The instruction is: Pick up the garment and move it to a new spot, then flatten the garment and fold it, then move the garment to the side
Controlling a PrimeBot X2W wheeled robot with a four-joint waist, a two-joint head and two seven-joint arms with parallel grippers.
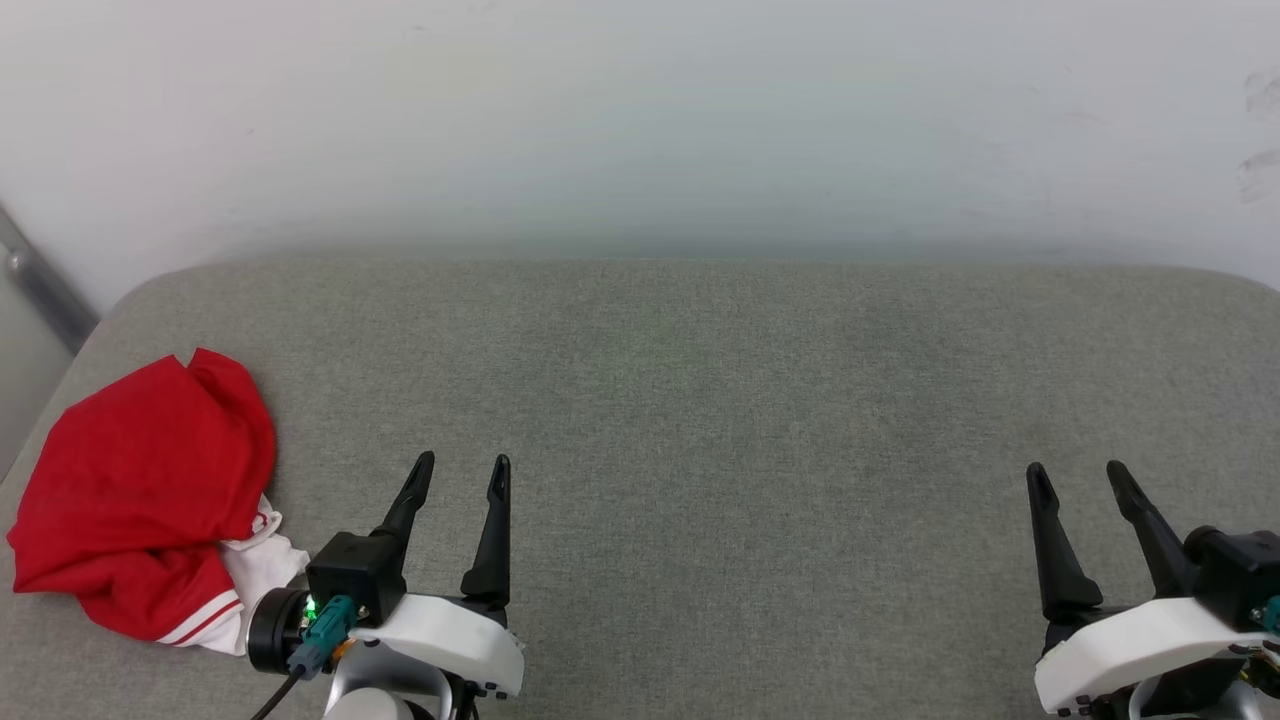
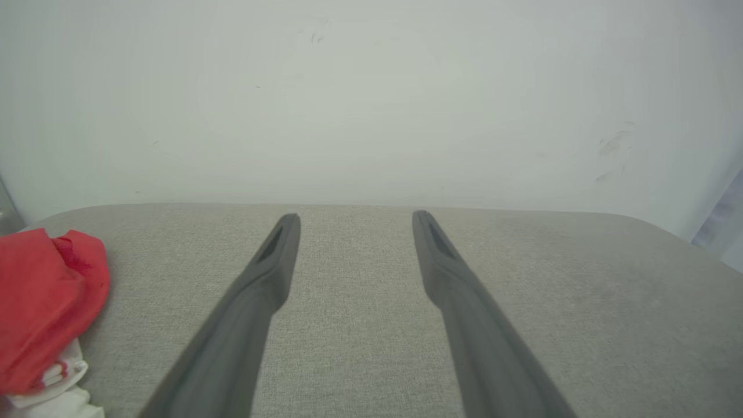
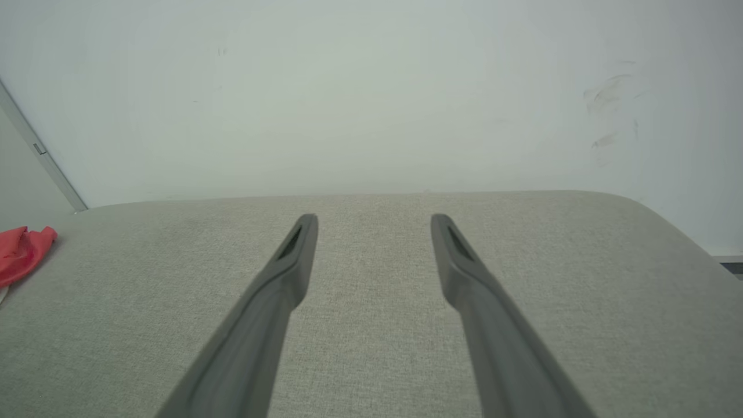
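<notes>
The garment [image 1: 140, 490] lies crumpled in a red heap at the left edge of the grey cushioned surface [image 1: 720, 400], with a white sleeve and red-striped trim poking out at its lower right. Its lettering is hidden in the folds. My left gripper [image 1: 463, 462] stands open just right of the heap, apart from it, fingers pointing away from me. In the left wrist view the garment [image 2: 46, 302] sits at the left edge beside the open left gripper [image 2: 356, 217]. My right gripper [image 1: 1078, 470] is open at the far right, empty. The right wrist view has the open right gripper [image 3: 374, 219] and the garment [image 3: 20, 252] far left.
A pale wall [image 1: 640, 120] rises right behind the surface's far edge. A grey metal rail [image 1: 40, 285] runs down the wall at the far left. The surface rounds off at its back corners.
</notes>
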